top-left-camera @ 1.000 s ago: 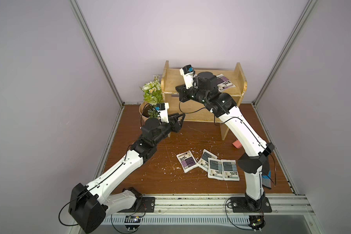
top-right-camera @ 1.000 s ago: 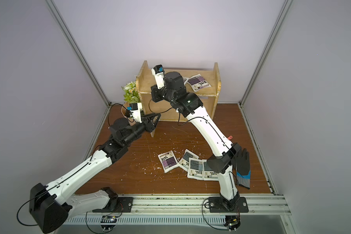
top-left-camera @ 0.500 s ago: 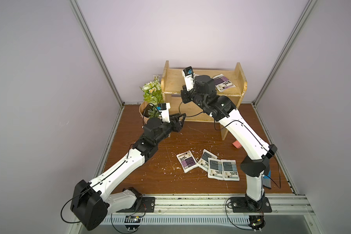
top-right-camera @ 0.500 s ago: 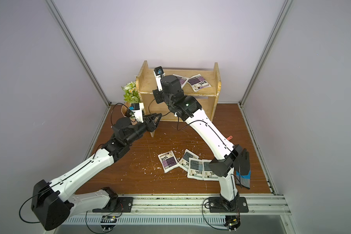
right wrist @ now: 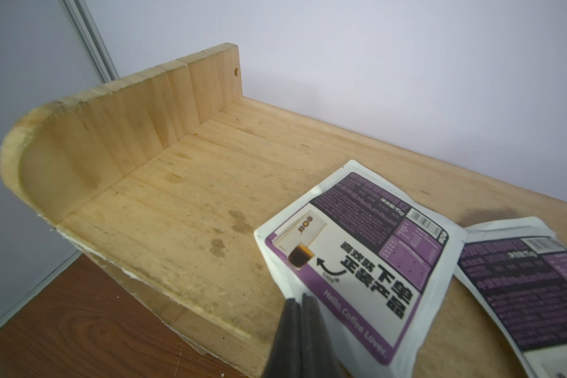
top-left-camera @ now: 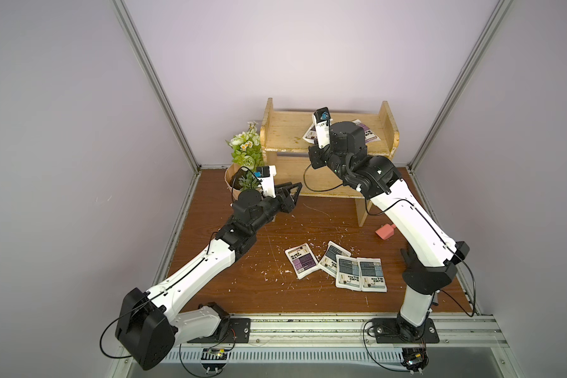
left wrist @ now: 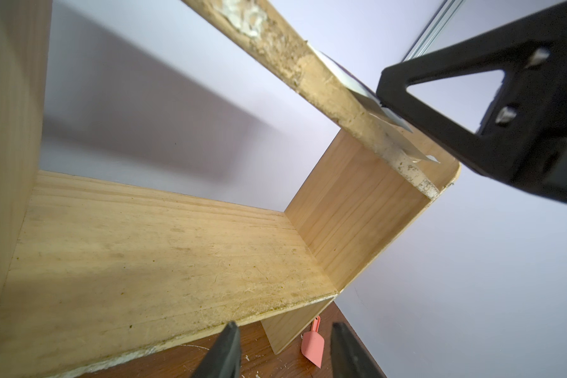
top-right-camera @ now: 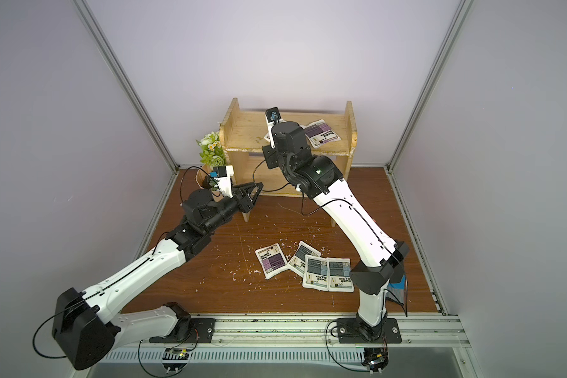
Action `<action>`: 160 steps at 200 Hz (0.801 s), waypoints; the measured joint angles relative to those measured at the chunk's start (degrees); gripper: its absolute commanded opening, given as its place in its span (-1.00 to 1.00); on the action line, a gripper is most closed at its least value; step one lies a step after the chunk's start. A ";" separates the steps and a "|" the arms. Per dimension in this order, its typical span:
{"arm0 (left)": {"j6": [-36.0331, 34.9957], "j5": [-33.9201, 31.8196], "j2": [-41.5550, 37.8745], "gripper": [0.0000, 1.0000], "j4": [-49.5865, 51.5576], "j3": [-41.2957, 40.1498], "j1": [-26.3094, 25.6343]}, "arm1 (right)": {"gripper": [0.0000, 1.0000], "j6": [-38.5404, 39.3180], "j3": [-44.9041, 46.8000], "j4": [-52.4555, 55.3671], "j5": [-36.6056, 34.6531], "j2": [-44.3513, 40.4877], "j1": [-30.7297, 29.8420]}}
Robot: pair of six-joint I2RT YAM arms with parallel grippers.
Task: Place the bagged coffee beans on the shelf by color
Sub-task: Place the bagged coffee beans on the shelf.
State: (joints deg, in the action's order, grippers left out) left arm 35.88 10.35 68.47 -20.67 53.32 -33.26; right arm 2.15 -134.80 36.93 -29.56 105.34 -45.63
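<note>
Right wrist view: right hand (right wrist: 298,299) shut and empty at the edge of a glossy flat white pouch with purple blocks (right wrist: 357,248), atop the grainy pale wooden shelf (right wrist: 184,183); left hand (left wrist: 283,325) level, fingers apart

The shelf (top-left-camera: 285,131) stands at the back of the table (top-left-camera: 243,288) against the rear wall, the flowerpot (top-left-camera: 230,178) just beside its left end, a scoop (top-left-camera: 385,231) on the table by its right foot. On its top board, toward the right, the left pouch (right wrist: 357,255) overlaps the right pouch (top-right-camera: 321,134) and juts over the front edge. Four more pouches (top-left-camera: 347,271) lie side by side on the table before the shelf.
</note>
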 measured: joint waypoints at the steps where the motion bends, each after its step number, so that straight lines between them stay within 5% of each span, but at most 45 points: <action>1: 0.00 0.02 0.00 -0.05 -0.02 -0.02 0.00 | -0.96 0.00 0.00 0.04 -0.02 0.00 0.00; 87: -0.02 0.07 -0.66 -0.05 -0.07 -1.09 0.00 | -0.91 -1.07 0.26 1.11 -0.04 -4.39 0.96; 133: -0.46 -0.17 -1.20 -0.05 0.39 -1.09 0.00 | -0.02 -3.34 0.24 1.14 7.63 -7.72 3.04; 160: -0.76 -0.39 -1.55 -0.05 0.50 -1.09 0.00 | -0.02 -7.52 0.83 1.29 14.43 -9.62 6.40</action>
State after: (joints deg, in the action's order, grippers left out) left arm 35.11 9.96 66.92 -20.16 52.23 -33.26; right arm -5.37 -133.97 38.22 -15.14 95.72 -39.22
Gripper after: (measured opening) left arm 0.475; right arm 0.502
